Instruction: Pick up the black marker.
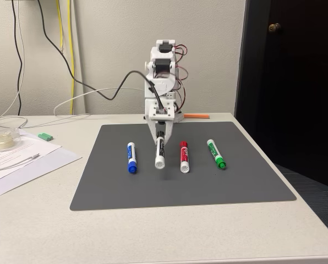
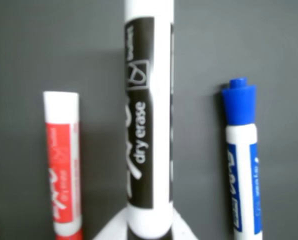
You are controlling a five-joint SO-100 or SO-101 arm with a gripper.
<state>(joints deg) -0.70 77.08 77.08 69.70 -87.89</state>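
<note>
The black marker [image 1: 159, 153] has a white barrel and a black label, and its white end points toward the fixed camera. My gripper [image 1: 159, 135] is shut on its far end and holds it slightly above the grey mat [image 1: 235, 181], where a small shadow lies under the white end. In the wrist view the black marker [image 2: 149, 125] runs up the middle and looks larger than the markers beside it. White fingers [image 2: 107, 232] flank its base at the bottom edge.
On the mat lie a blue-capped marker [image 1: 131, 157] [image 2: 243, 160], a red marker [image 1: 184, 157] [image 2: 62, 165] and a green marker [image 1: 216, 154]. Papers [image 1: 21, 159], a tape roll [image 1: 1, 140] and cables sit at the left; an orange object [image 1: 197, 116] lies behind the arm.
</note>
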